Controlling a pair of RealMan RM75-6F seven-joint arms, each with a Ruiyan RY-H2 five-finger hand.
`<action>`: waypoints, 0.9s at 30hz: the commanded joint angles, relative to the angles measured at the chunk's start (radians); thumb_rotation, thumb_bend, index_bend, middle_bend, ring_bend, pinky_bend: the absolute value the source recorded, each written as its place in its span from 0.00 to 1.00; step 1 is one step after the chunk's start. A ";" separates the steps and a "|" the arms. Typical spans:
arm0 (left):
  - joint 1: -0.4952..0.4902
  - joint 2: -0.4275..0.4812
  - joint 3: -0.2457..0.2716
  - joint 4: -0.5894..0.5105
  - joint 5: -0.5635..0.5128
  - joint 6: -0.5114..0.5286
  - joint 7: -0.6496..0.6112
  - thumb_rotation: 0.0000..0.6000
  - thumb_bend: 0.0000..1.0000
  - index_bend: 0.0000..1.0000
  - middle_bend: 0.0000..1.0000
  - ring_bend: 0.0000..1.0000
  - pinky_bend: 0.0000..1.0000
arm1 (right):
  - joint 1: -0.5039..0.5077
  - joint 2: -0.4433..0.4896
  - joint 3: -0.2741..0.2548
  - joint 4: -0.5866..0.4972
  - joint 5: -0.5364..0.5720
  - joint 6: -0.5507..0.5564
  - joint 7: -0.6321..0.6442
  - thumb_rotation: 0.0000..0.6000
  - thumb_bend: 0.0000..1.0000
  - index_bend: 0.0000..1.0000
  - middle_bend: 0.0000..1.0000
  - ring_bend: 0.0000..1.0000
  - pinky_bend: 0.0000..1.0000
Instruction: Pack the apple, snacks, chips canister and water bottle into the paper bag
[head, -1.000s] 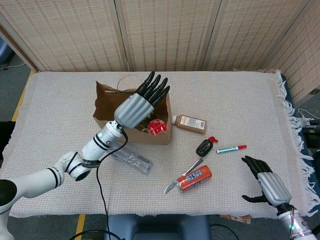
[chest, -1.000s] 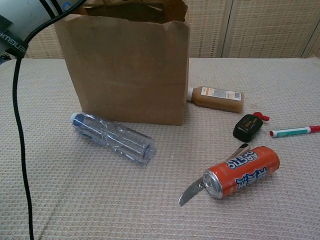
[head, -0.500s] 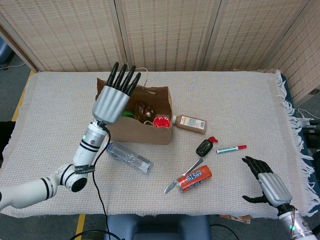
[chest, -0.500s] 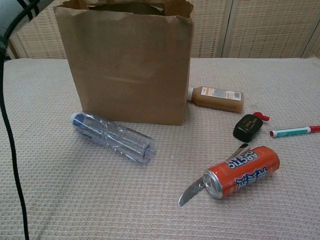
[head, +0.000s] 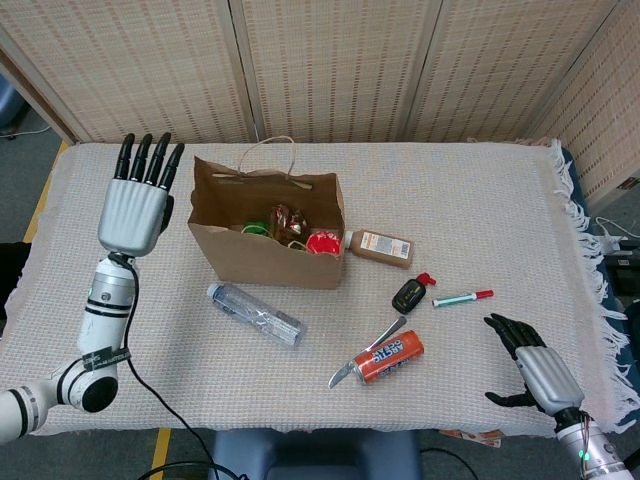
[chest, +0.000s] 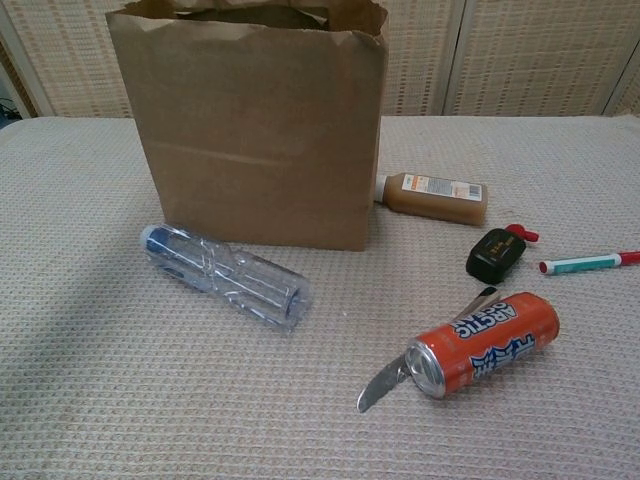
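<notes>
The water bottle (head: 255, 314) lies flat on the tabletop (head: 480, 200) before the paper bag (head: 268, 262), cap toward the left hand (head: 133, 208), spread and empty. Only the head view shows hands; the right hand (head: 530, 362) has loosely spread fingers.

Woven screens (head: 330, 65) (tan) behind table (head: 470, 190).

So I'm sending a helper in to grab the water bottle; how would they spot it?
Start from the brown paper bag standing on the cloth-covered table. Just in front of it, on the robot's side, the water bottle lies on its side. It is the only clear, see-through thing there; the orange can and brown bottle nearby are opaque.
</notes>
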 joint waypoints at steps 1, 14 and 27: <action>0.080 0.073 0.064 -0.069 0.010 0.014 -0.054 1.00 0.45 0.00 0.00 0.00 0.00 | 0.001 0.001 0.000 -0.002 0.002 -0.002 -0.001 1.00 0.00 0.00 0.00 0.00 0.00; 0.278 0.122 0.384 0.059 0.469 0.050 -0.481 1.00 0.38 0.00 0.00 0.00 0.00 | 0.002 0.001 -0.001 -0.009 0.012 -0.012 -0.014 1.00 0.00 0.00 0.00 0.00 0.00; 0.247 -0.049 0.526 0.356 0.808 0.057 -0.594 1.00 0.36 0.00 0.00 0.00 0.00 | 0.004 0.004 0.000 -0.011 0.020 -0.019 -0.009 1.00 0.00 0.00 0.00 0.00 0.00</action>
